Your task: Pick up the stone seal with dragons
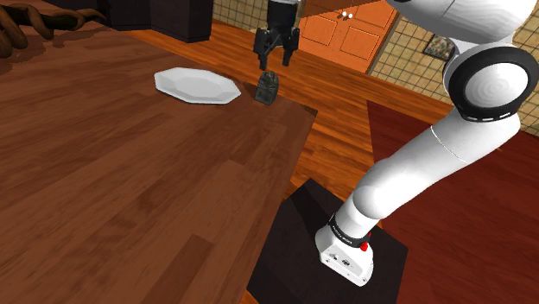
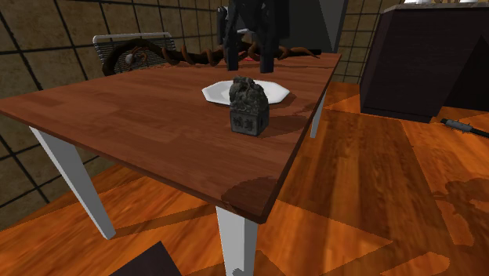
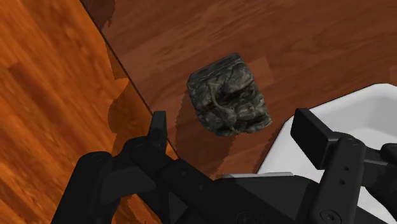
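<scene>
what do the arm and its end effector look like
The arm is white with rounded segments, a grey disc ringed in black at one joint, a black band and a small red mark near its base. The end effector is all black, with two blocky fingers.

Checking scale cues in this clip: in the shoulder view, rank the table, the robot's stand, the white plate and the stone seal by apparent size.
1. wooden table
2. stand, though it sits nearest the camera, which enlarges it
3. white plate
4. stone seal, clearly smaller than the plate beside it
</scene>
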